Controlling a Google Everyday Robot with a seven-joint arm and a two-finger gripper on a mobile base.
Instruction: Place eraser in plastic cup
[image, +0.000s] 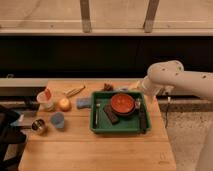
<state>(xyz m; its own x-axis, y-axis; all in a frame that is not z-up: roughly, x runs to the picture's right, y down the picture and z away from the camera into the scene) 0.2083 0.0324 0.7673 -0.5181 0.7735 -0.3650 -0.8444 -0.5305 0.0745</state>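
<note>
The eraser (111, 114), a small dark brownish-black block with squared ends, lies flat on the floor of a green plastic tray (117, 131), angled a little, just in front and to the left of a round red bowl (121, 103) that sits in the tray's far half. A longer, thinner black bar (142, 118) lies along the tray's right wall, apart from the eraser. The plastic cup (57, 120), light blue, smooth and slightly tapered, stands upright on the bare wooden table (100, 150), well to the left of the tray and near the table's left edge. Just to its left stands a shiny metal can (38, 126), round with a dark mouth. Farther back on that side are a whitish cup (45, 99) with red showing inside, a rounded yellow-orange fruit (64, 104) and a light-blue rectangular sponge (83, 102) that sits just beside the tray's left wall. The robot's smooth white arm (170, 76) reaches in from the right, bending down toward the tray's far right corner. The gripper (143, 93) hangs there, near the red bowl's rim and apart from the eraser. Its fingers are spread wide and have hold of nothing. The table's surface is pale wood with visible plank lines, and the tray's raised rim is rectangular with rounded corners.
</note>
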